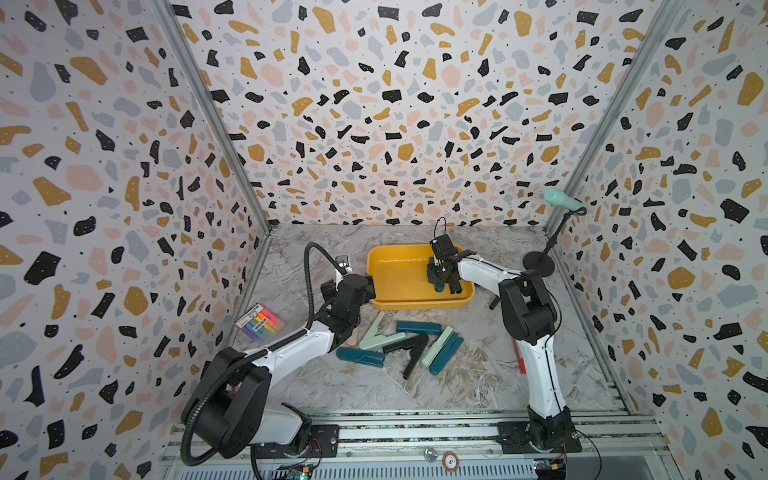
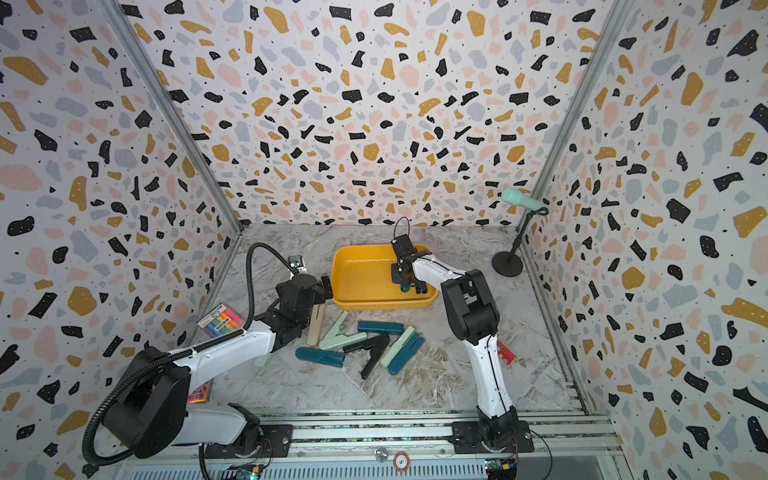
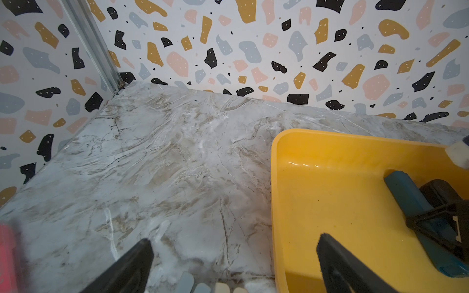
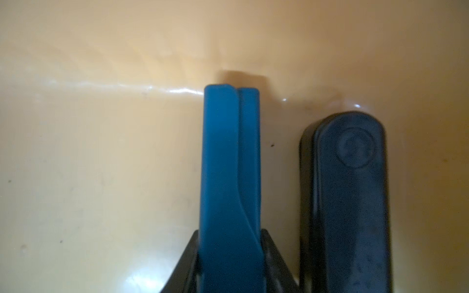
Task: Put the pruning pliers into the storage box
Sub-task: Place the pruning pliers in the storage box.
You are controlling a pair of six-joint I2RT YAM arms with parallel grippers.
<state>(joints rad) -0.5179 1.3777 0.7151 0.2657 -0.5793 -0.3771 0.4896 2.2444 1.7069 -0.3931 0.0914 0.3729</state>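
Packet (image 1: 259, 323) label unreadable, teal pliers (image 4: 228, 177) between right jaws, inside storage box (image 1: 399, 270)

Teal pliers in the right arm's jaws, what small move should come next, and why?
Probably open the right gripper to let go: the teal pliers are held low inside the storage box, beside a black pair already lying there.

A: Count by colour?
B: I count four dark teal pliers (image 1: 360, 357), two black pliers (image 1: 414, 358), at least two mint pliers (image 1: 437, 345), one beige pair (image 2: 316, 324), one red pair (image 2: 505, 353).
A: Other items?
B: One storage box (image 1: 399, 253), one striped packet (image 1: 259, 323), one microphone (image 1: 563, 200).
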